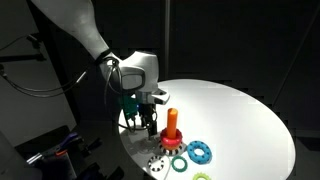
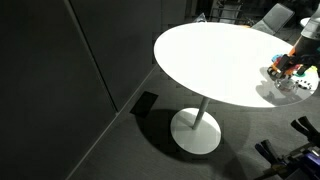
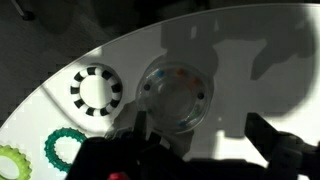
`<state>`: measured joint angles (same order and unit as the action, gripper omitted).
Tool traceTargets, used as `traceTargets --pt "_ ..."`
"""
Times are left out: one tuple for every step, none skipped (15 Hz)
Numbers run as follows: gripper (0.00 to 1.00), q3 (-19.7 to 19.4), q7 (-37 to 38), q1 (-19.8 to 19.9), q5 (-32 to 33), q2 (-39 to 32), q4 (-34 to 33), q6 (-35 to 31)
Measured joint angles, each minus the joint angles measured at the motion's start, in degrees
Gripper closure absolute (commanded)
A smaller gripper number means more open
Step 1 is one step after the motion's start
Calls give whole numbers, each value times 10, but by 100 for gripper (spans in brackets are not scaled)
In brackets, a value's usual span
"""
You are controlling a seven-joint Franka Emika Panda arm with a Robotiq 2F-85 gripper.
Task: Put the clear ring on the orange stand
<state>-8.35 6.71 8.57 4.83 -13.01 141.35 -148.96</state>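
Your gripper (image 3: 198, 135) is spread wide. The clear ring (image 3: 176, 95) lies flat on the table (image 1: 240, 110) just beside the holed white ring (image 3: 97, 90); the orange stand (image 1: 172, 120) stands upright near that white ring

Clear ring (image 3: 150, 90) beside holed ring (image 3: 78, 90) on table (image 3: 250, 60)

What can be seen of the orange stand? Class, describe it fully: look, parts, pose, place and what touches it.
The orange stand is a short orange peg, smooth like plastic, rising upright through a round red ring. It stands on the white table near the edge, and the red ring sits low on it. The gripper hangs close beside it and appears apart from it. A green ring and a blue ring lie flat by its base; whether either touches it is too small to tell.
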Motion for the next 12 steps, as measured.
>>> traceTargets --pt "0 0 0 -2 -2 -11 -7 0" --pt "0 0 1 -5 -2 -23 -14 0" --pt "0 0 2 -7 -2 -34 -21 0" --pt "0 0 3 -9 -2 -45 -26 0" --pt "0 0 5 -12 -2 -55 -32 0" --pt "0 0 6 -14 -2 -64 -38 0" --pt "0 0 8 -15 -2 -72 -42 0" --pt "0 0 9 -17 -2 -79 -46 0" --pt "0 0 10 -18 -2 -84 -48 0" --pt "0 0 12 -19 -2 -86 -50 0" --pt "0 0 14 -21 -2 -87 -50 0" --pt "0 -1 16 -22 -2 -88 -50 -1"
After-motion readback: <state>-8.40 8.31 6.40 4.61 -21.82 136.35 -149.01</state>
